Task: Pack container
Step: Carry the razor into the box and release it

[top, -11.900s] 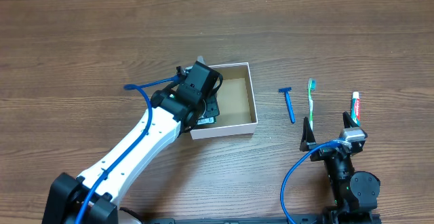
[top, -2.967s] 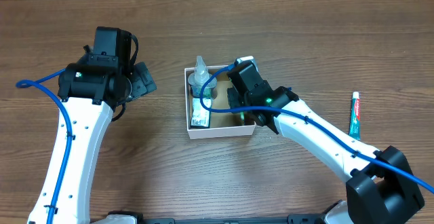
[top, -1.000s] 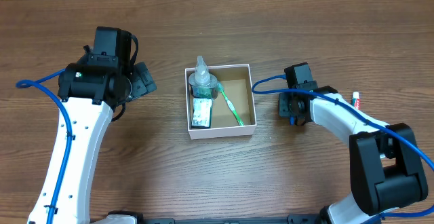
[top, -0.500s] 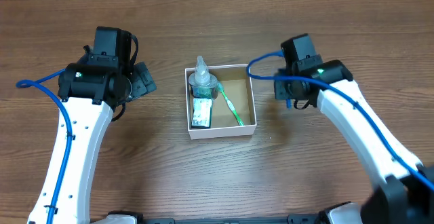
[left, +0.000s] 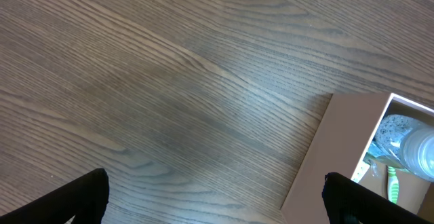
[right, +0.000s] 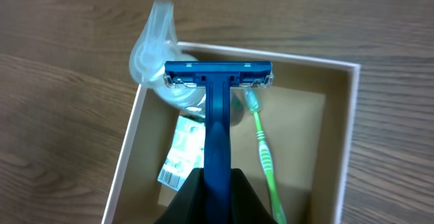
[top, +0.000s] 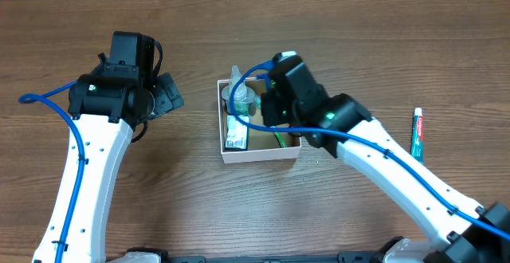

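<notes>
The container (top: 260,154) is a white-walled square box with a brown inside, at the table's middle. In it lie a clear bottle (top: 237,96), a barcoded packet (top: 235,132) and a green toothbrush (top: 280,140). My right gripper (top: 275,111) hovers over the box, shut on a blue razor (right: 218,119). The razor's head points forward above the bottle (right: 152,53) and the toothbrush (right: 264,151). The right gripper (right: 217,178) pinches the razor's handle. In the overhead view the arm hides the razor. My left gripper (top: 164,96) stands open, left of the box, holding nothing.
A toothpaste tube (top: 416,135) lies on the wooden table far to the right. In the left wrist view the container's outer wall (left: 324,157) shows at the right, between the spread fingers of the left gripper (left: 217,200).
My right arm has swung left from the table beside the container to above it, carrying the blue razor. The left arm has not moved.
</notes>
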### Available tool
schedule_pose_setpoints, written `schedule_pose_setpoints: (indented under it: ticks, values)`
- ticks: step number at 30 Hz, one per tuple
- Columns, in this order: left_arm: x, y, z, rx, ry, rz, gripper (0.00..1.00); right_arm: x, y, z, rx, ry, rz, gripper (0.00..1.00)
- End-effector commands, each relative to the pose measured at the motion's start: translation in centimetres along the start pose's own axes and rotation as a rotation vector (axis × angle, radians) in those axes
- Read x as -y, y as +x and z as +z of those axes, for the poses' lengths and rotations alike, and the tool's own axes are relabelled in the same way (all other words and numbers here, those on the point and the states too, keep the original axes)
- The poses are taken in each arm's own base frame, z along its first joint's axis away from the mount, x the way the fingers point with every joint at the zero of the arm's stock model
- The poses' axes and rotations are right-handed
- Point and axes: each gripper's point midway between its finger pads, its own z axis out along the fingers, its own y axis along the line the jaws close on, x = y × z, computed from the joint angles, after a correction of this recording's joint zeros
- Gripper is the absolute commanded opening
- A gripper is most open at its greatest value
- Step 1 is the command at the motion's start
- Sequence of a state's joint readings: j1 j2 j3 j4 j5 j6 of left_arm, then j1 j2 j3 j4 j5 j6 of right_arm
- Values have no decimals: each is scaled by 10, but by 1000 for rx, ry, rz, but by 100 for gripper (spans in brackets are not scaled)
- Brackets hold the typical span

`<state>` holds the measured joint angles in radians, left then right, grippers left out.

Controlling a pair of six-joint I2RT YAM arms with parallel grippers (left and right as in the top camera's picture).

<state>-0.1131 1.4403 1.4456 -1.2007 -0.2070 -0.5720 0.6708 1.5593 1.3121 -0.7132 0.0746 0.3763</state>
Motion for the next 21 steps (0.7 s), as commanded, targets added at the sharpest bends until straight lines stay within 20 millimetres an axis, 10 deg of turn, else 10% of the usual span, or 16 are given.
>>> schedule_pose_setpoints:
  ticks: [1,16,21]
  values:
    - [-1,-6,-7,28,2,8,100,-1,11,19,-42,15,7,10]
    - [-1,-6,-7,29,2,8,100,27,40,68,-139,157,-10,18]
    - [-1,-6,-7,29,2,8,100,27,37,63,-142,164,-19,75]
